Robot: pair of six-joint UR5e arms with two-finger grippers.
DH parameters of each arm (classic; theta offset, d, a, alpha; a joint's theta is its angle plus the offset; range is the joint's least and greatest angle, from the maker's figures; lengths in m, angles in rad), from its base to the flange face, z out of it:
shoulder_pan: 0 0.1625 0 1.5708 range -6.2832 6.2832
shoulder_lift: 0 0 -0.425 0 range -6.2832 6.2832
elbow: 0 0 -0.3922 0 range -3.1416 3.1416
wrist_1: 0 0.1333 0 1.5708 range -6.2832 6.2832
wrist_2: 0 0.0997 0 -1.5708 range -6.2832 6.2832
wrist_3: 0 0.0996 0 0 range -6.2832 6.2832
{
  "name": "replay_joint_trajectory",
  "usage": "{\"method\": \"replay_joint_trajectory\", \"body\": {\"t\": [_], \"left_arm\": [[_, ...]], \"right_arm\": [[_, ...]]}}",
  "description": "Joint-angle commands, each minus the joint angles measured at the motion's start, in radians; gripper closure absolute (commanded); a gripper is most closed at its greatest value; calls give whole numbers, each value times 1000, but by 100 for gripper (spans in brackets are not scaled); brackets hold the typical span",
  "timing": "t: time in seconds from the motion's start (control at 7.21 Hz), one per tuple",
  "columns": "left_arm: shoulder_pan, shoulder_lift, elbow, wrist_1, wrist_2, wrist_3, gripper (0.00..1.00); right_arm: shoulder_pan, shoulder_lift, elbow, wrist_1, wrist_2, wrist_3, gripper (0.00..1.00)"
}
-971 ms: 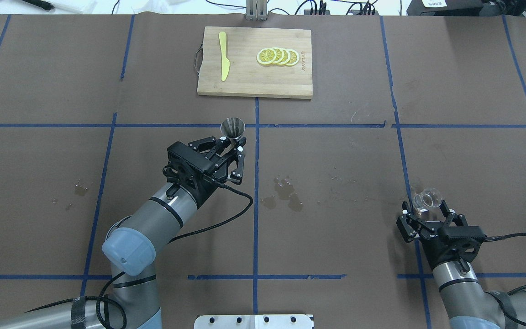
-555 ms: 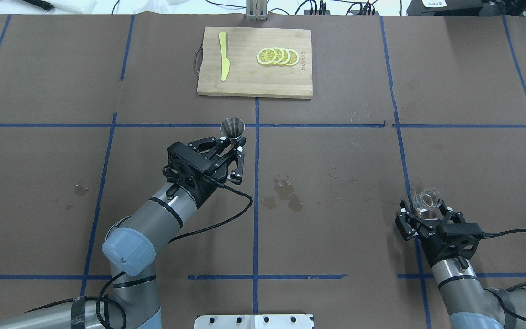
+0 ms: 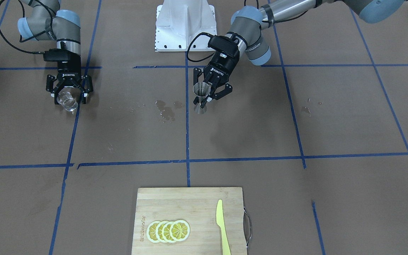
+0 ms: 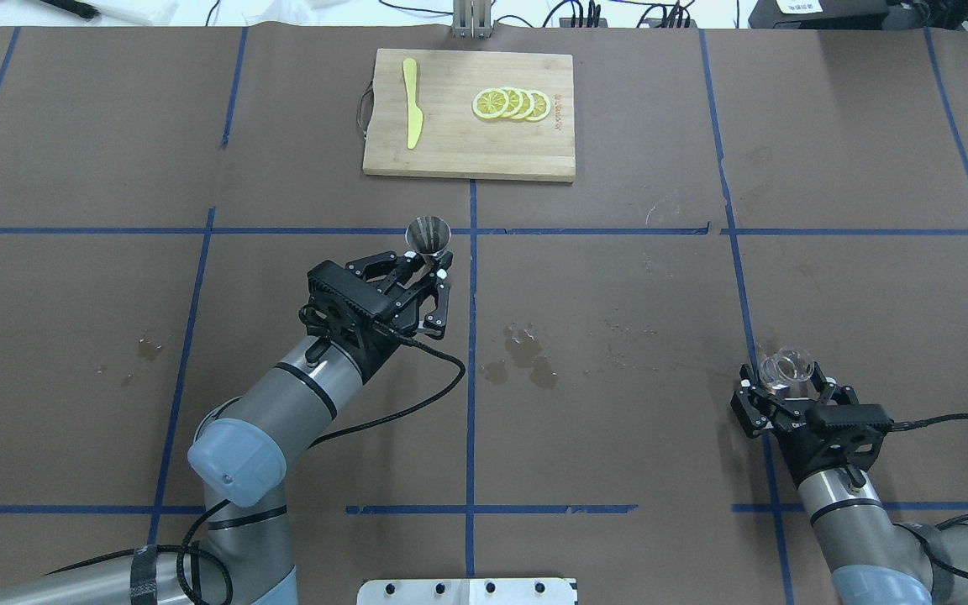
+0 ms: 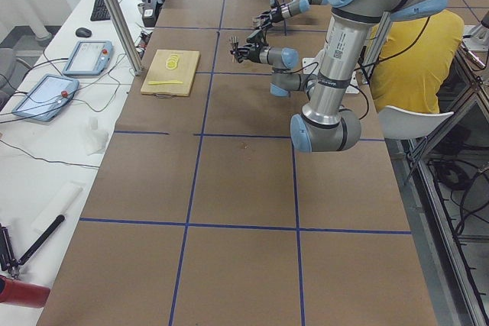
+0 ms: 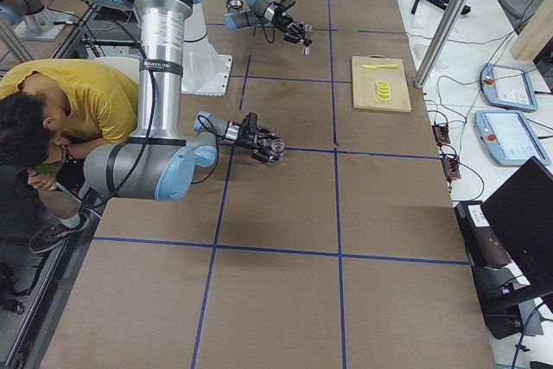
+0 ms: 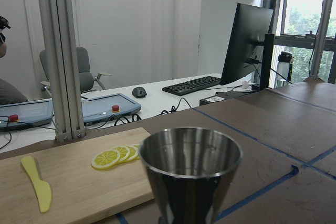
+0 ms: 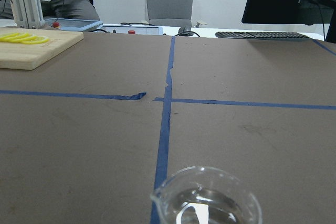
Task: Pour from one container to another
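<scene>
At five o'clock, nearest: right gripper [image 4: 786,393] open around glass cup [image 4: 784,370], liquid inside. Farther, toward eleven o'clock of centre: left gripper [image 4: 427,267] clamped on waist of jigger [image 4: 428,234], mouth up. Step in hand, probably: taking hold of cup. Next: cup brought toward ten o'clock over jigger, then tipped. Bare table [image 4: 618,286] between; cutting board [image 4: 467,160] well apart at twelve o'clock.

jigger [image 4: 428,236] in left claw [image 4: 426,270] mid-table, glass cup [image 4: 786,367] inside open right claw [image 4: 786,388] far right, cutting board [image 4: 467,147] beyond
</scene>
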Motion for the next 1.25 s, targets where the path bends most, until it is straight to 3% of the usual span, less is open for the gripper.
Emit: {"method": "replay_joint_trajectory", "body": {"t": [0.0, 0.14, 0.56, 1.11], "left_arm": [[0, 0, 0, 0, 0, 0, 100], [0, -2, 0, 0, 0, 0, 100], [0, 0, 0, 0, 0, 0, 100], [-2, 0, 0, -2, 0, 0, 100]], "right_arm": [[7, 4, -1, 1, 9, 1, 8], [7, 6, -1, 1, 9, 1, 18], [8, 4, -2, 31, 15, -2, 33], [11, 1, -2, 33, 17, -26, 91]]}}
